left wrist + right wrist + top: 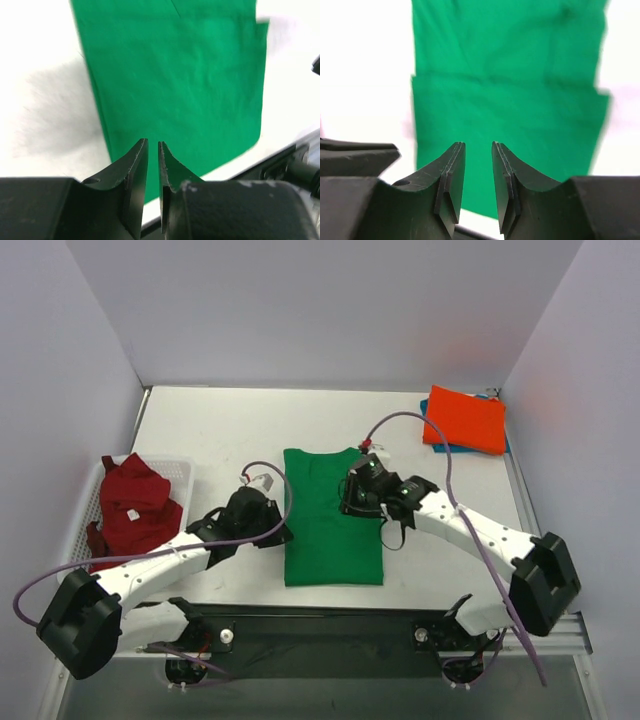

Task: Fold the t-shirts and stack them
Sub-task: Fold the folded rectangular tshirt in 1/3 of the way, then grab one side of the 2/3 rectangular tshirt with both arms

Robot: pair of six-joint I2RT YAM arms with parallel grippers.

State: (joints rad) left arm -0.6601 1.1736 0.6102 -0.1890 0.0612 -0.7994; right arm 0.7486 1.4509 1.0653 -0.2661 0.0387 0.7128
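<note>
A bright green t-shirt [330, 520] lies flat in the middle of the table, folded into a long narrow rectangle. My left gripper [280, 533] hovers at its left edge. In the left wrist view its jaws [153, 142] stand a narrow slit apart, nothing between them, above the green t-shirt [180, 75]. My right gripper [352, 502] hangs over the shirt's right side. In the right wrist view it [478, 144] is open and empty above the green cloth [510, 100]. A folded orange-red t-shirt [465, 418] rests on a blue one [501, 447] at the back right.
A white slatted basket [182, 468] at the left holds a crumpled dark red t-shirt [135, 505]. Grey walls close in the table on three sides. The arms' bases and a black rail [320, 625] run along the near edge.
</note>
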